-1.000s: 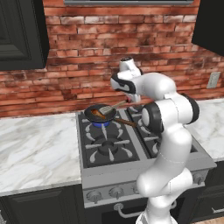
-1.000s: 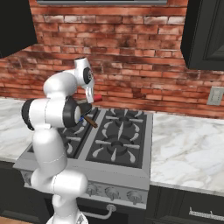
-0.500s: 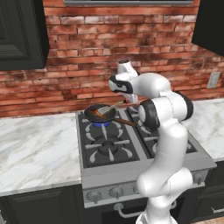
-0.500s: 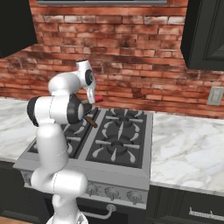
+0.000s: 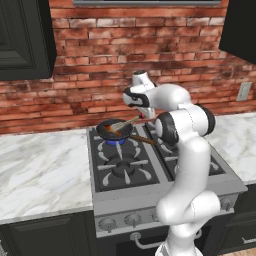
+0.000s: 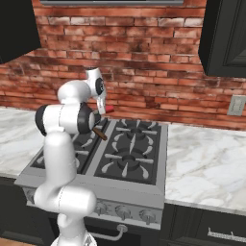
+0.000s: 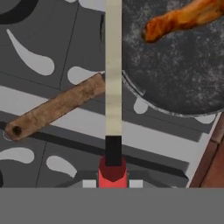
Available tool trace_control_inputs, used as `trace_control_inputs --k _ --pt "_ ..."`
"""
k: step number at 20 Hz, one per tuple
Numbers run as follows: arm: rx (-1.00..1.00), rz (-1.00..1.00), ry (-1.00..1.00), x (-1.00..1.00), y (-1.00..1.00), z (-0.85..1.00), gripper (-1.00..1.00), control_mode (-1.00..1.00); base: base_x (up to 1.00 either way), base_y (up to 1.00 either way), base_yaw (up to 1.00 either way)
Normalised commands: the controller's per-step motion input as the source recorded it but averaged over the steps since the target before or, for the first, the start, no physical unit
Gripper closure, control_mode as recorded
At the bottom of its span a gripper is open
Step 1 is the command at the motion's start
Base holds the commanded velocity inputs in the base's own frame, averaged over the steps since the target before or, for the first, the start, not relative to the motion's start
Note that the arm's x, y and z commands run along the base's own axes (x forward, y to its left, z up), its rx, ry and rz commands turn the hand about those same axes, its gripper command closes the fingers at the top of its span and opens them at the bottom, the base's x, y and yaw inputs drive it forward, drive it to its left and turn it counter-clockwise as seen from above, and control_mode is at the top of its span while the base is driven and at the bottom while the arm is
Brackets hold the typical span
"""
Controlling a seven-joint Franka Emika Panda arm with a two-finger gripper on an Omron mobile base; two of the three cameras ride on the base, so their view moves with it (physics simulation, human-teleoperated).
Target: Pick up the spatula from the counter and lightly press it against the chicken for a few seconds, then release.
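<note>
A black pan (image 5: 114, 130) sits on the stove's back-left burner with a browned piece of chicken (image 7: 183, 17) inside it. My gripper (image 5: 143, 115) hangs just right of the pan, shut on the red handle of the spatula (image 7: 113, 65). The pale shaft of the spatula (image 5: 128, 122) slants down over the pan toward the chicken (image 5: 113, 132). In the hand view the blade end runs off the top edge, so contact with the chicken is hidden. In the right base view the gripper (image 6: 103, 109) holds the red handle (image 6: 110, 108) behind my arm.
The pan's wooden handle (image 7: 57, 109) sticks out toward the stove's middle, below the spatula. The black stove grates (image 5: 122, 167) have bare burners in front and to the right. Marble counter (image 5: 40, 170) flanks the stove, and a brick wall (image 5: 90, 70) stands behind.
The hand has shifted slightly left, toward the pan, still holding the spatula. Pan and chicken have not moved.
</note>
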Motion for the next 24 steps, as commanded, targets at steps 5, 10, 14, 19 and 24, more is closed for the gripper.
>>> trace_control_inputs --k 5,10,14,19,24 --pt "0.0 0.0 0.0 0.23 0.11 -0.16 1.0 -1.0 0.0 0.0 0.0" --pt "0.0 0.0 0.0 0.21 0.03 -0.16 1.0 -1.0 0.0 0.0 0.0" --pt "0.0 0.0 0.0 0.21 0.01 -0.15 1.0 -1.0 0.0 0.0 0.0" --pt "0.0 0.0 0.0 0.22 0.04 -0.15 1.0 -1.0 0.0 0.0 0.0" --pt "0.0 0.0 0.0 0.28 0.14 -0.15 1.0 -1.0 0.0 0.0 0.0"
